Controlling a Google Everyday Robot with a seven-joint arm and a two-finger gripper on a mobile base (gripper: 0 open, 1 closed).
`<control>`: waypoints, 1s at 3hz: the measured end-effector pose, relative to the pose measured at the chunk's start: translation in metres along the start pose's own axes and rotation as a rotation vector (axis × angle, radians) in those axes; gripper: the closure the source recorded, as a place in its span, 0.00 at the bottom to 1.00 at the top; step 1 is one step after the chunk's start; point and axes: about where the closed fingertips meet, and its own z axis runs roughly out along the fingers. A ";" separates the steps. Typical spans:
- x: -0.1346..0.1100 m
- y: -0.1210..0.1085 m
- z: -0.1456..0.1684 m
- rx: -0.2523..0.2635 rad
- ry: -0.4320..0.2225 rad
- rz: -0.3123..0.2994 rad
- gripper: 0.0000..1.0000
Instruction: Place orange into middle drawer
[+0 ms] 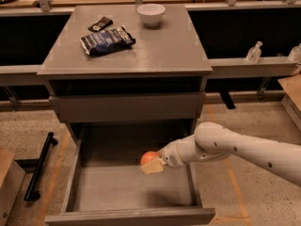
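- One orange (149,157) is seen, held clear of the floor of the middle drawer (131,194), toward 1 o'clock from the floor's centre and well clear of the right wall.
- The fruit is judged light to moderate in weight, firm but slightly yielding, with a smooth rind that could slip. Being round, it is likely to roll if released from a height.
- A hold across its widest part is judged best, with pressure kept moderate so that the rind is not bruised.
- One gripper (155,164) is counted. It is closed around the orange from 4 o'clock, and a pale finger (151,168) is seen pressed under the fruit.
- One white arm (244,149) is brought in from 3 o'clock, over the drawer's right wall.
- One pulled-out drawer is counted, and no other contents are made out on its grey floor. One shut drawer front (127,107) lies above it, at 12 o'clock.
- On the cabinet top (169,51) one white bowl (151,14), one dark snack bag (107,39) and one small dark packet (100,23) are counted.
- Two clear bottles (254,52) are made out on the ledge at 2 o'clock.
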 end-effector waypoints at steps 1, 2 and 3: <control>0.007 -0.008 0.024 -0.009 0.022 -0.007 1.00; 0.026 -0.024 0.056 -0.022 0.078 0.014 0.82; 0.050 -0.038 0.085 -0.018 0.156 0.046 0.59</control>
